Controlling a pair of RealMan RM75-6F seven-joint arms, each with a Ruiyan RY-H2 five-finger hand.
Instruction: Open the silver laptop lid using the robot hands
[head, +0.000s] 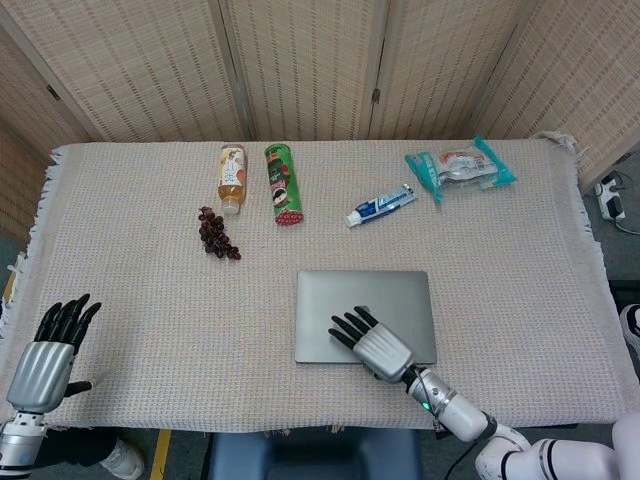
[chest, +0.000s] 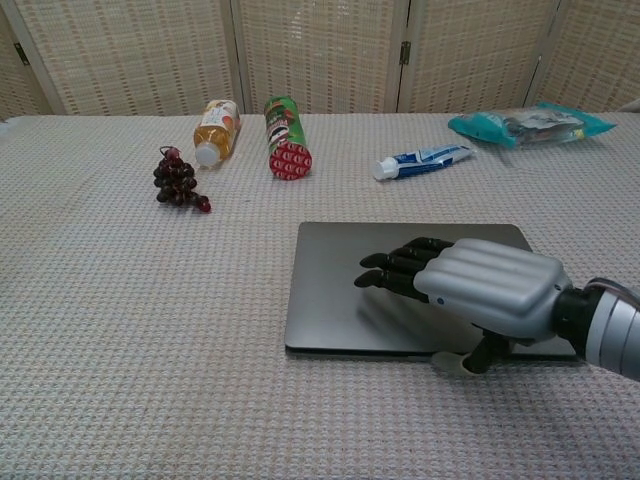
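Observation:
The silver laptop (head: 365, 295) lies near the front middle of the cloth-covered table (head: 130, 300). Its lid is still shut, with the base's dark front side under it in the chest view. My right hand (head: 372, 345) lies on the laptop (chest: 400, 250): the fingers (chest: 395, 272) spread flat on top of the lid and the thumb (chest: 462, 362) is at its front edge, but my right hand (chest: 480, 285) doesn't yet grip the lid. My left hand (head: 45, 360) hangs off the table's front left corner, fingers apart, holding nothing.
Along the back lie a juice bottle (head: 232, 178), a green chips can (head: 282, 184), a bunch of dark grapes (head: 217, 234), a toothpaste tube (head: 381, 205) and a teal packet (head: 460, 167). Woven folding screens stand behind the table.

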